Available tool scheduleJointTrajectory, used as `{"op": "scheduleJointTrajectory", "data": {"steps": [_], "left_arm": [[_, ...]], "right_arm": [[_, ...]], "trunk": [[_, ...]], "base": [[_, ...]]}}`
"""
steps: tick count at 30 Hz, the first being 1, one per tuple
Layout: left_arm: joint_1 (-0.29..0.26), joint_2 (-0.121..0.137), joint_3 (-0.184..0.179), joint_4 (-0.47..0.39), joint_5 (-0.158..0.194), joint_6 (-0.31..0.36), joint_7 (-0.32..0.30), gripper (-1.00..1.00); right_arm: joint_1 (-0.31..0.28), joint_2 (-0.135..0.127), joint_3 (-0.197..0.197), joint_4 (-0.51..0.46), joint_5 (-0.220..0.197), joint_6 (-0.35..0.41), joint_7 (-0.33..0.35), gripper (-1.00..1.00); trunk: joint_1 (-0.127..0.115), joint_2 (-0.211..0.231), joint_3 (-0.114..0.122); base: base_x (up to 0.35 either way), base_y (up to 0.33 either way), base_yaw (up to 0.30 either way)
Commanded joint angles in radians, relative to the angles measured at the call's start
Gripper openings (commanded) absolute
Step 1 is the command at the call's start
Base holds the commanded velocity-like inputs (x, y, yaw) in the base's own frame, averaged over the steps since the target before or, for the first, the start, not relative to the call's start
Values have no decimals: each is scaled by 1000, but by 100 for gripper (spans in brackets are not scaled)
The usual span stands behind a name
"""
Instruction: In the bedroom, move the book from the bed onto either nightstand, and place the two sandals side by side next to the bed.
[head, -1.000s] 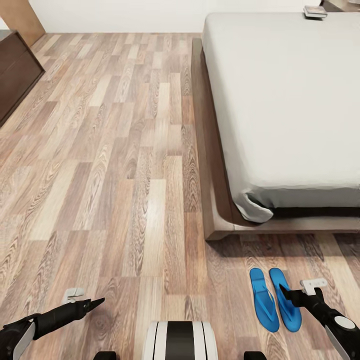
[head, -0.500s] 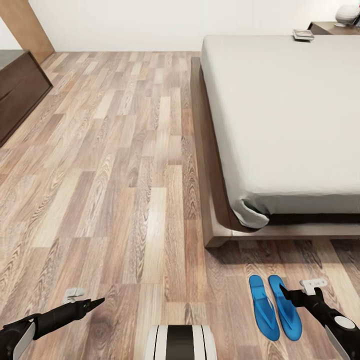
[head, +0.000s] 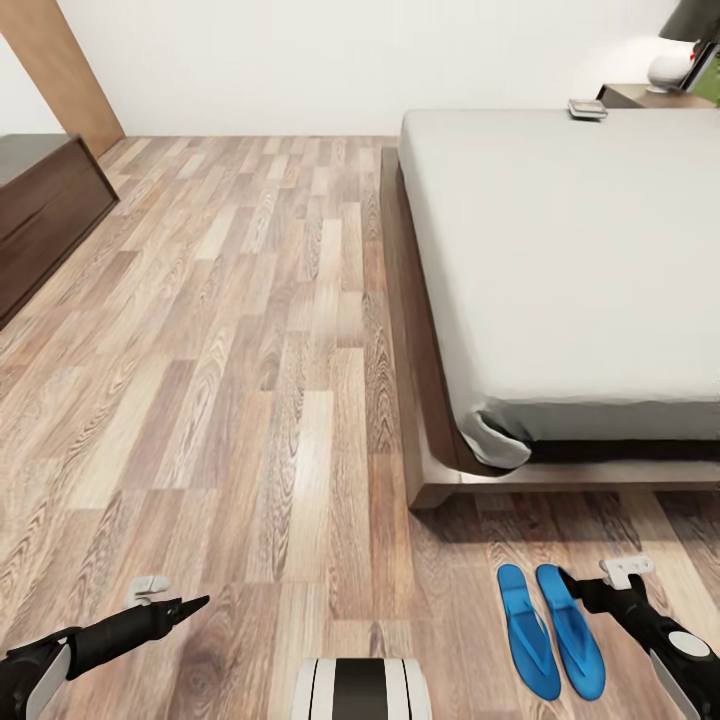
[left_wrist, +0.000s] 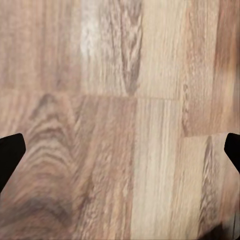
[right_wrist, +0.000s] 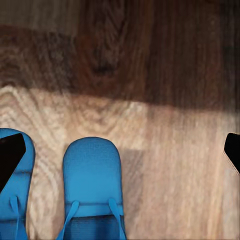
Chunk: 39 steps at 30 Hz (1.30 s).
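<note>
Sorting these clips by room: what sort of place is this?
Most likely a bedroom: a large low bed, a nightstand beside its far end, and sandals on the wood-plank floor.

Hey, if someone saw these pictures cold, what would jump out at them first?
Probably the two bright blue sandals, lying side by side on the wood floor just off the foot of the bed, beside the right gripper. Next, the large pale bed itself, with a small book at its far end near the nightstand.
</note>
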Motion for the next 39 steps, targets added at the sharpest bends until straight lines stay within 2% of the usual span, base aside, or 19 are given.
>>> {"op": "scheduleJointTrajectory", "data": {"steps": [1, 7, 11, 12, 15, 16, 20, 21, 22, 23, 26, 28, 29, 32, 34, 39], "left_arm": [[0, 0, 2, 0, 5, 10, -4, 100], [0, 0, 2, 0, 5, 11, -4, 100], [0, 0, 2, 0, 6, 12, -5, 100], [0, -10, 2, 0, 6, 12, -5, 100], [0, -22, 2, 0, 6, 11, -5, 100], [0, -28, 2, 0, 5, 11, -5, 100], [0, -43, 2, 0, 5, 11, -5, 100], [0, -51, 2, 0, 4, 11, -4, 100], [0, -53, 2, 0, 4, 11, -4, 100], [0, -57, 2, 0, 5, 11, -4, 100], [0, -61, 2, 0, 5, 10, -4, 100], [0, -64, 2, 1, 5, 10, -4, 100], [0, -73, 2, 5, 5, 9, -3, 100], [0, -85, 1, 19, 4, 8, -2, 100], [0, -110, -2, 53, 2, 4, -1, 100], [0, -126, -6, 93, -10, -8, 1, 100]], "right_arm": [[0, 0, -4, 1, -7, -1, 9, 100], [0, -2, -5, 0, -8, 1, 10, 100], [0, -6, -5, 1, -33, 9, 12, 100], [0, -22, -5, 2, -102, 12, 28, 100], [0, -50, -5, 4, -154, 14, 68, 100], [0, -70, -5, 4, -186, 16, 114, 100], [0, -100, -5, 7, -231, 33, 236, 100], [0, -108, -5, 8, -243, 55, 303, 100], [0, -111, -5, 9, -248, 70, 336, 100], [0, -115, -5, 12, -254, 105, 398, 100], [0, -118, -5, 24, -259, 155, 473, 100], [0, -119, -5, 59, -262, 185, 517, 100], [0, -120, -4, 117, -263, 201, 540, 100], [0, -120, -4, 180, -262, 209, 553, 100], [0, -117, -3, 264, -256, 214, 576, 100], [0, -113, -3, 306, -255, 214, 612, 100]], "trunk": [[-1, 0, 3], [-3, 1, 27], [-5, 2, 42], [-6, 3, 46], [-7, 3, 58], [-7, 4, 61], [-9, 4, 77], [-10, 5, 81], [-10, 5, 85], [-10, 5, 88], [-12, 6, 100], [-13, 6, 108], [-13, 7, 112], [-15, 7, 123], [-15, 8, 131], [-18, 9, 150]], "base": [[0, 0, 0], [0, 0, 0], [0, 0, 0], [0, 0, 0], [0, 0, 0], [0, 0, 0], [0, 0, 0], [0, 0, 0], [0, 0, 0], [0, 0, 0], [0, 0, 0], [0, 0, 0], [0, 0, 0], [0, 0, 0], [0, 0, 0], [0, 0, 0]]}}
